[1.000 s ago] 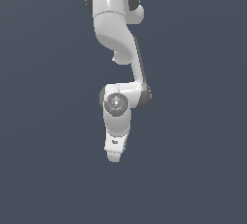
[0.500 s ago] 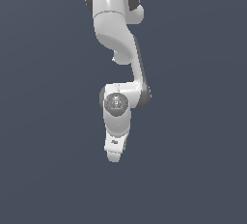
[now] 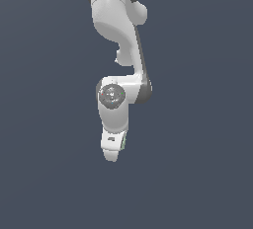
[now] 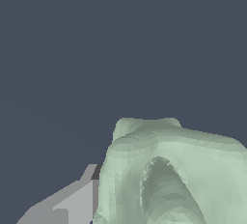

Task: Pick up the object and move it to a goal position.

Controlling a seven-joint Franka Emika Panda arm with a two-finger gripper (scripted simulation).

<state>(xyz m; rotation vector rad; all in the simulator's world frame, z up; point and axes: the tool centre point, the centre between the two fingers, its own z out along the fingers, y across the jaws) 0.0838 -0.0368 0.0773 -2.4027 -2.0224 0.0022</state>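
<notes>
Fingers (image 4: 72, 201) are pressed against the pale green block (image 4: 169, 175), which is held between them. In the exterior view the block is hidden behind the arm (image 3: 118, 75), with only a green sliver seen.

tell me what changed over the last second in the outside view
The arm visibly moved a little. The arm's pose has shifted, and the gripper sits slightly further left and higher in the picture, pointing down. In the wrist view the pale green object fills the frame right beside a gripper finger; whether it is clamped cannot be told. No taking hold or letting go shows.
</notes>
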